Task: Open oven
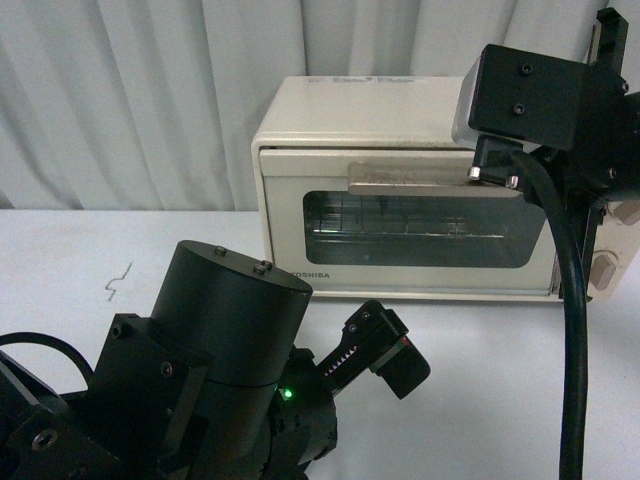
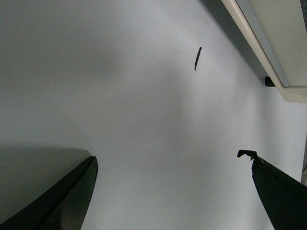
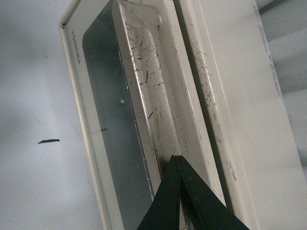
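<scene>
Oven (image 1: 330, 115), small, boxy, cream-white metal, was recorded standing on a white table (image 1: 60, 250) at 1 o'clock in the front view, backed by a pale pleated curtain (image 1: 130, 100). Its glass-windowed door (image 1: 420, 232) was seen upright against the body. A scuffed cream bar handle (image 3: 153, 96) was fitted across the door's upper part, and a wire rack (image 1: 400, 215) was visible behind the glass. A Toshiba mark (image 3: 76, 47) was noted on the door frame. Two beige knobs (image 1: 606, 272) on the oven's 3 o'clock side were largely hidden by the right arm (image 1: 540, 95) and its thick black cable (image 1: 575, 330).

Right gripper (image 3: 177, 160): the black fingers were pressed together with nothing between them, and the tips were set at the bar handle near its right end. Whether the handle was hooked could not be told.

Left gripper (image 2: 172, 191): the jaws were held wide apart over bare table, near the oven's lower edge. The left arm (image 1: 220, 340) was placed at 7 o'clock in the front view.

Small dark squiggle (image 1: 118, 280): it was marked on the table at the oven's 9 o'clock, well apart.
</scene>
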You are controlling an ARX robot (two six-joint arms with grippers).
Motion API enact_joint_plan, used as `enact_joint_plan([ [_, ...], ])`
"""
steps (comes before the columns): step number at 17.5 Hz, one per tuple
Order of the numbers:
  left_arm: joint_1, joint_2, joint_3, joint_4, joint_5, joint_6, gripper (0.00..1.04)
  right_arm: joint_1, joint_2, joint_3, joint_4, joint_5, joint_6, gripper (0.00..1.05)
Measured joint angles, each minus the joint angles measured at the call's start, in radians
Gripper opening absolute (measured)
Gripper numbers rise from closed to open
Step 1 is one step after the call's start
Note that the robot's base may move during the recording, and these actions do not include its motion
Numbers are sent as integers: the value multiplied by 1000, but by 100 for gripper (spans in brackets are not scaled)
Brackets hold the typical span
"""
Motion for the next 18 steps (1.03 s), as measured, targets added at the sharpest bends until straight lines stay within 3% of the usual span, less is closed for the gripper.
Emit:
enact_joint_plan([
  [8,0,0,0,0,0,0,98,-8,-40,-16,-122,-77,180,2],
  [18,0,0,0,0,1,5,98,60,-157,-31,-291,-222,461,2],
])
